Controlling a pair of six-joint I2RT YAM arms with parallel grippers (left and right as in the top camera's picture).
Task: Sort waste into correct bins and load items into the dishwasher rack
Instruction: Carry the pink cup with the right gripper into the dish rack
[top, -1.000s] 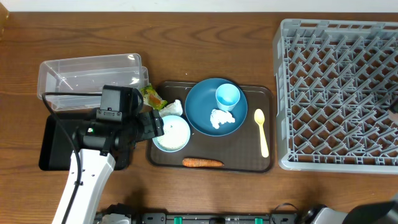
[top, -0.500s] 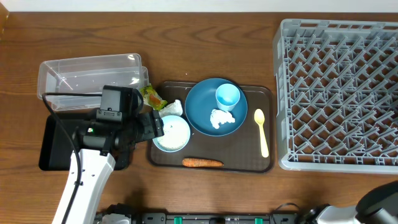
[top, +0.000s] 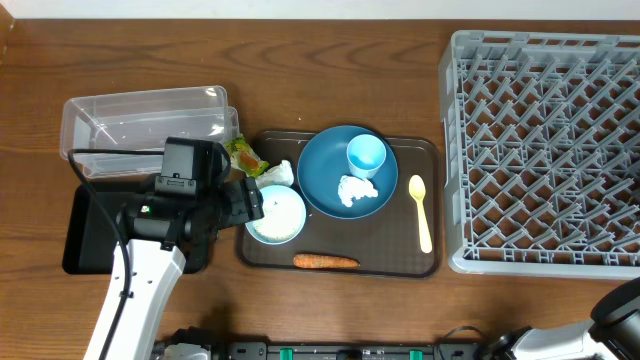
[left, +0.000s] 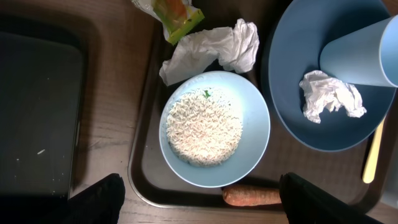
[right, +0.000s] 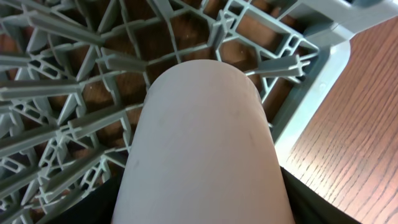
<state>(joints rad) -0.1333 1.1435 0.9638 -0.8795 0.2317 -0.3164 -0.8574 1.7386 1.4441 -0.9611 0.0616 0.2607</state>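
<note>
Overhead view shows most of the job not yet done. The carrot (top: 325, 262), the spoon (top: 421, 212), the blue plate (top: 320, 165) with a cup (top: 366, 155) and a tissue (top: 357, 190) on it, and the white bowl (top: 275, 215) all sit on the brown tray (top: 432, 262), midway along the surface's near edge. The clear tub (top: 70, 130) and black tray (top: 80, 240) stand by the left edge, and the rack (top: 452, 150) fills the right edge. The step in hand looks like loading. In the right wrist view a pink cup (right: 205, 155) hangs over a corner of the rack, and the right fingers (right: 311, 205) press its two sides, clamped on it as far as I can judge. The next move calls for lowering it between the pegs and only then letting go, so it does not tip. The left fingers (left: 99, 202) are spread apart above the left rim of the white bowl, which holds rice (left: 204, 127). They will likely need to drop and close on that rim to carry the rice to a bin. Compared with half a second ago, the left arm and everything on the brown tray are unchanged. The right arm (top: 625, 305) at the near right corner shows less of itself and has slid toward the right edge.
</note>
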